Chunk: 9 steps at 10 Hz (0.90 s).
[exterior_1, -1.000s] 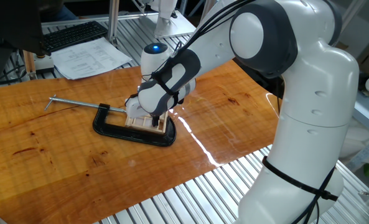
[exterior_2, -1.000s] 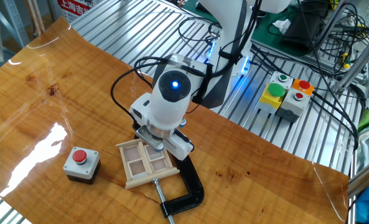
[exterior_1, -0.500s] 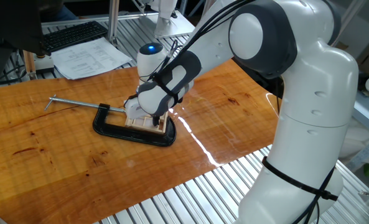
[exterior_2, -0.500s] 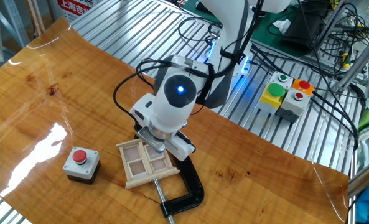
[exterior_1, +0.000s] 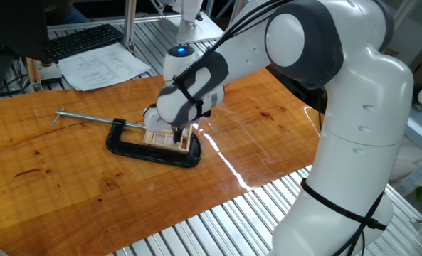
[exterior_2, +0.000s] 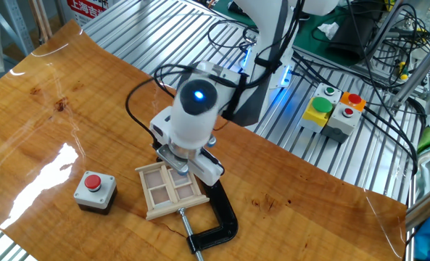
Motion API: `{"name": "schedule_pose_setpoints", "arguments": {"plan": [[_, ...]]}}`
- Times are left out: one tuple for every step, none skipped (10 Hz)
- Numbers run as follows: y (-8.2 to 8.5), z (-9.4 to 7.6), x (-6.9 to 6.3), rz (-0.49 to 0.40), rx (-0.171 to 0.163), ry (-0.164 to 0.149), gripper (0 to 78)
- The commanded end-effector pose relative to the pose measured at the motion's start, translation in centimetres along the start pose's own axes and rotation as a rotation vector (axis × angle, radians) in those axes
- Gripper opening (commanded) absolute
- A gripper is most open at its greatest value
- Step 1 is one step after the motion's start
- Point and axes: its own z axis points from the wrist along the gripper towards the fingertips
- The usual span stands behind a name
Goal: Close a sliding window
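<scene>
- Sliding window [exterior_2: 169, 190]: a small rectangular frame of light wood, lying flat on the orange-brown desk [exterior_2: 48, 123].
- Thin wooden bars divide it into pale square and oblong panes.
- One short end sits within the black C-clamp [exterior_2: 222, 214].
- In one fixed view only part of it [exterior_1: 169, 141] shows.

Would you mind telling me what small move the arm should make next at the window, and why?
Probably a short sideways push along the frame. The tool is already down on the window, which the C-clamp pins to the table, so the frame should stay put while a pane slides. Its fingertips are hidden.
</scene>
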Motion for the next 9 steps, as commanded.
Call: {"name": "schedule_pose_setpoints", "arguments": {"plan": [[2.1,-2.6,-1.2,0.113,-0.137,0.000,0.0],[2.5,-2.9,-1.4,0.121,-0.144,0.002,0.0],[2.6,-2.9,-1.6,0.120,-0.144,0.000,0.0],[2.8,-2.7,-1.8,0.123,-0.148,-0.008,0.0],[3.0,-2.3,-1.9,0.130,-0.156,-0.015,0.0],[3.2,-2.0,-2.0,0.134,-0.161,-0.021,0.0],[3.3,-1.8,-2.1,0.135,-0.162,-0.026,0.0],[3.4,-1.6,-2.2,0.136,-0.163,-0.032,0.0],[3.5,-1.4,-2.3,0.137,-0.164,-0.038,0.0]]}}
